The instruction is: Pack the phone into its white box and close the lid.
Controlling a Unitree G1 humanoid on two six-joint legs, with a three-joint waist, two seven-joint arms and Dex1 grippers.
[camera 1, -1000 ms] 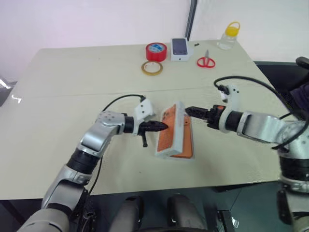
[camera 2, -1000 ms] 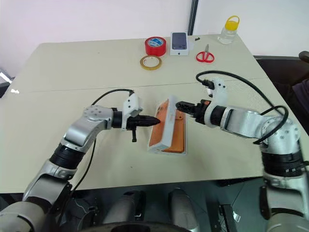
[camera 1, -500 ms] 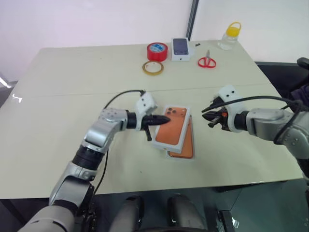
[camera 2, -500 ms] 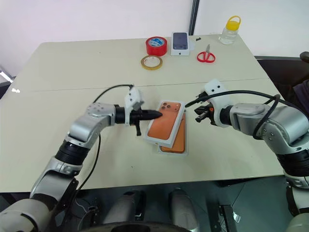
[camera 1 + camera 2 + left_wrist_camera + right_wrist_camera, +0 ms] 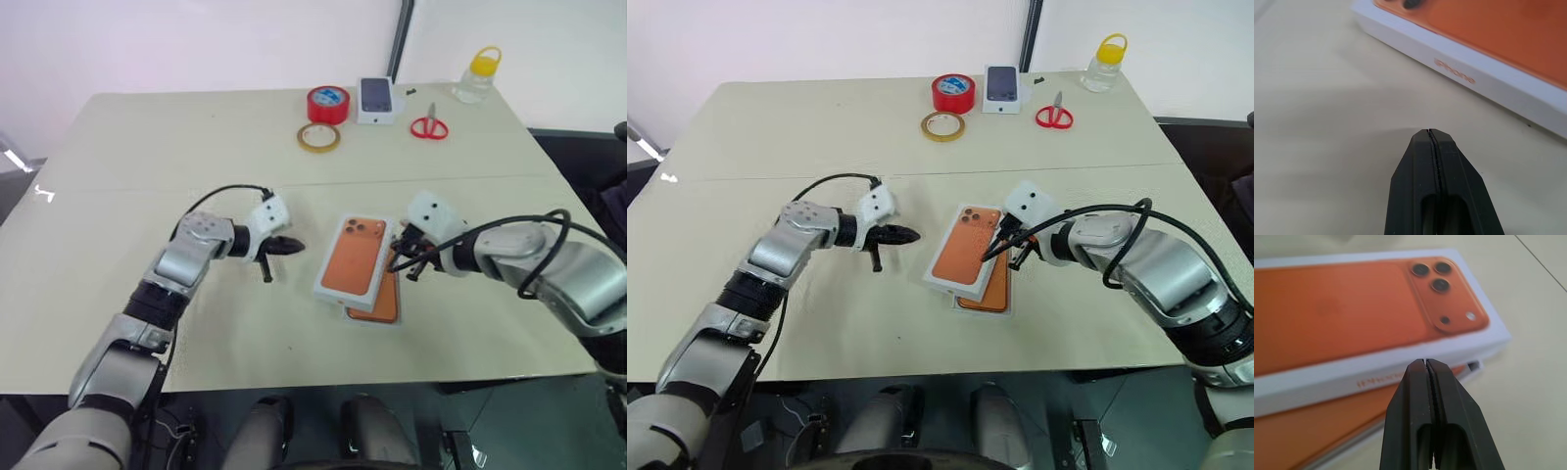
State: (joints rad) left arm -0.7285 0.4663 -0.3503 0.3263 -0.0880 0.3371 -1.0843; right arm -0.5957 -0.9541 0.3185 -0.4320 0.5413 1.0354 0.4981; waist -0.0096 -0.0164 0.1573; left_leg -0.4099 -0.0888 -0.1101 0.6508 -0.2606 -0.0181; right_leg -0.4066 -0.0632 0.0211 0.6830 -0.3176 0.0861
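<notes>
The right gripper (image 5: 1004,251) has its jaws closed on nothing, its tip close to the right long side of the lid (image 5: 965,258). The left gripper (image 5: 910,235) is also closed and empty, a little apart from the lid's left side. The lid lies picture side up and askew over the white box (image 5: 1475,366). The phone (image 5: 993,291) shows from under the lid. Beyond the lid, at the surface's (image 5: 803,127) far edge, lie tape rolls (image 5: 953,93) and scissors (image 5: 1054,116).
</notes>
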